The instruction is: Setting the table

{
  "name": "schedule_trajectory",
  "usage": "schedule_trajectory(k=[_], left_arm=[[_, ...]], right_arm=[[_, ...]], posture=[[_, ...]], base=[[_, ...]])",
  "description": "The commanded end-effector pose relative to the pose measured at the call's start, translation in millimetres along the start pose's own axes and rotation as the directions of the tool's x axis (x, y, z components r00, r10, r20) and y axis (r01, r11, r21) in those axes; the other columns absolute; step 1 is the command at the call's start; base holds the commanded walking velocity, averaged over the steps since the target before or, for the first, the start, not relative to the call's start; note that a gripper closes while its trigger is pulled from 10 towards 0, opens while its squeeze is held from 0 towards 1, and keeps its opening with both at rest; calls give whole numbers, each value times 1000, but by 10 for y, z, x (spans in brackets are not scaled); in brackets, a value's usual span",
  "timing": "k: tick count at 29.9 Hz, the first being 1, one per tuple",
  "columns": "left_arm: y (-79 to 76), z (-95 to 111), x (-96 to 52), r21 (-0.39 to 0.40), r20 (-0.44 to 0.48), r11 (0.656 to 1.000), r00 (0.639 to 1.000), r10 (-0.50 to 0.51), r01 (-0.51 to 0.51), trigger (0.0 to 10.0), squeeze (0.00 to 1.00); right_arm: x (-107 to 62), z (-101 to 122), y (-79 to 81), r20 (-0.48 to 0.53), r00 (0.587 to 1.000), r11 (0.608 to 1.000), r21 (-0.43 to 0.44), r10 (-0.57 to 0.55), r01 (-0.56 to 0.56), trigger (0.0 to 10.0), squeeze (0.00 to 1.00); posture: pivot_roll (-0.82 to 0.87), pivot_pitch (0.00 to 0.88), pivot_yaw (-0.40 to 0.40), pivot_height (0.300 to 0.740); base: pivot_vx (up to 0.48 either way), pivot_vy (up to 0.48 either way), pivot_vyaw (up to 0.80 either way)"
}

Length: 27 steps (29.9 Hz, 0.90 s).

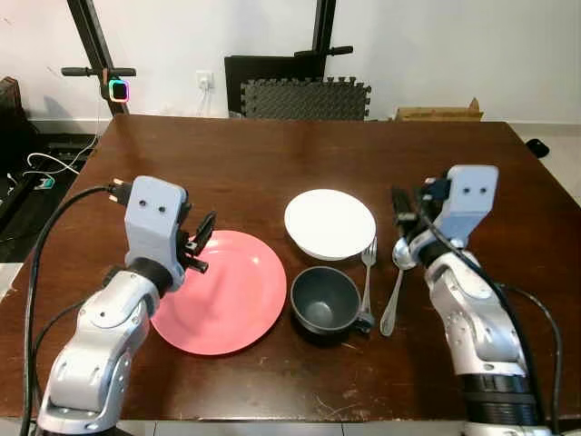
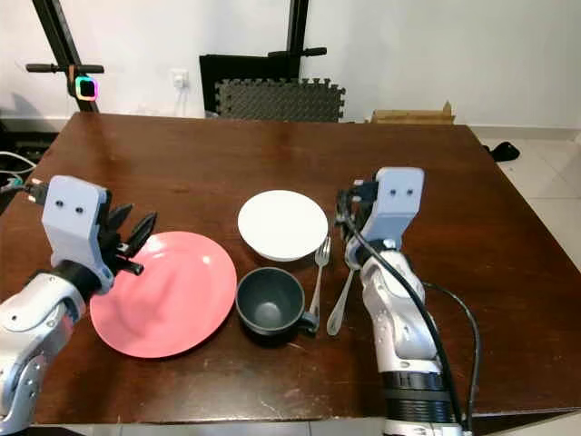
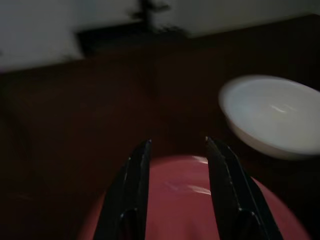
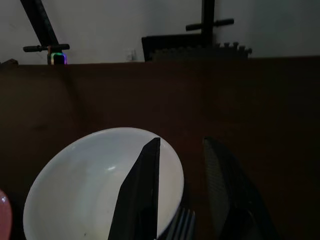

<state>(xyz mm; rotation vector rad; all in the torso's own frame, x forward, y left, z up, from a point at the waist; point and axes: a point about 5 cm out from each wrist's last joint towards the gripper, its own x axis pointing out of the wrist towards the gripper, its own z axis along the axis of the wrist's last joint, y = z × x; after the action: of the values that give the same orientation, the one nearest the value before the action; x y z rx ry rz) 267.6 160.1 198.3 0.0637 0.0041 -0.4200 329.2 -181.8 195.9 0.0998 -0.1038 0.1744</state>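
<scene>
Left gripper point(image 3: 175, 145) hovers over the near-left edge of the pink plate point(image 1: 227, 291), fingers parted by a narrow gap, nothing between them. Plate lies flat on the brown table point(image 1: 272, 163), directly below and ahead of this gripper. White bowl point(image 1: 329, 222) sits ahead and to its right, apart from the plate.

Right gripper point(image 4: 181, 145) is held above the table's right half, fingers likewise a little apart and empty. White bowl lies just ahead and to its left; in the right wrist view one finger overlaps the bowl's rim. Fork point(image 1: 368, 272) lies below and left of this gripper, tines pointing away from the robot. Spoon point(image 1: 398, 282) lies just right of the fork, roughly parallel, bowl end near the gripper.

Dark cup point(image 1: 325, 302) stands upright between plate and fork, its handle beside the fork's near end; touching or not, cannot tell.
</scene>
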Motion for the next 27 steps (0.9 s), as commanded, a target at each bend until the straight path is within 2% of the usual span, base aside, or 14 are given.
schedule_trajectory(k=[1,3,4,5,7,8,10,11,12,15,18,22,27], left_arm=[[-8,69,-158,7,-13,988,988,-155,155,10000,0],[42,103,-292,57,-53,969,970,-236,239,10000,0],[42,103,-292,57,-53,969,970,-236,239,10000,0],[86,120,-357,79,-75,962,964,-257,263,10000,0],[224,163,-533,97,-144,944,943,-300,315,10000,0],[288,187,-663,96,-199,928,920,-338,361,10000,0],[307,191,-738,89,-236,916,902,-361,390,10000,0],[310,158,-868,85,-311,884,855,-415,459,10000,0],[310,158,-868,85,-311,884,855,-415,459,10000,0],[299,141,-936,57,-352,861,817,-456,506,10000,0],[204,156,-916,10,-327,833,789,-520,553,10000,0],[151,143,-883,5,-320,823,781,-536,567,10000,0],[140,139,-880,-4,-316,802,760,-568,597,10000,0]], right_arm=[[-33,206,-10,70,996,997,38,57,-60,10000,0],[-51,291,29,90,989,992,35,119,-123,10000,0],[-51,291,29,90,989,992,35,119,-123,10000,0],[-76,291,81,76,981,984,15,179,-180,10000,0],[-146,254,177,7,961,956,-106,276,-274,10000,0],[-191,241,218,-32,949,936,-158,312,-313,10000,0],[-213,253,234,-47,944,929,-169,327,-330,10000,0],[-236,226,261,-97,935,913,-206,340,-353,10000,0],[-236,226,261,-97,935,913,-206,340,-353,10000,0],[-271,182,277,-152,921,892,-234,358,-386,10000,0],[-299,189,206,-182,929,897,-255,322,-361,10000,0],[-309,243,129,-186,943,901,-291,277,-322,10000,0],[-350,246,52,-238,945,897,-329,225,-296,10000,0]], posture=[[81,53,18,740],[86,54,19,740],[86,54,19,740],[88,54,19,740],[94,55,20,740],[96,57,20,740],[97,59,19,740],[101,60,15,740],[101,60,15,740],[104,62,14,740],[100,62,17,740],[100,62,17,740],[82,61,26,740]], base=[[0,0,0],[0,0,0],[0,0,0],[0,0,0],[0,0,0],[0,0,0],[0,0,0],[0,0,0],[0,0,0],[0,0,0],[0,0,0],[0,0,0],[0,0,0]])
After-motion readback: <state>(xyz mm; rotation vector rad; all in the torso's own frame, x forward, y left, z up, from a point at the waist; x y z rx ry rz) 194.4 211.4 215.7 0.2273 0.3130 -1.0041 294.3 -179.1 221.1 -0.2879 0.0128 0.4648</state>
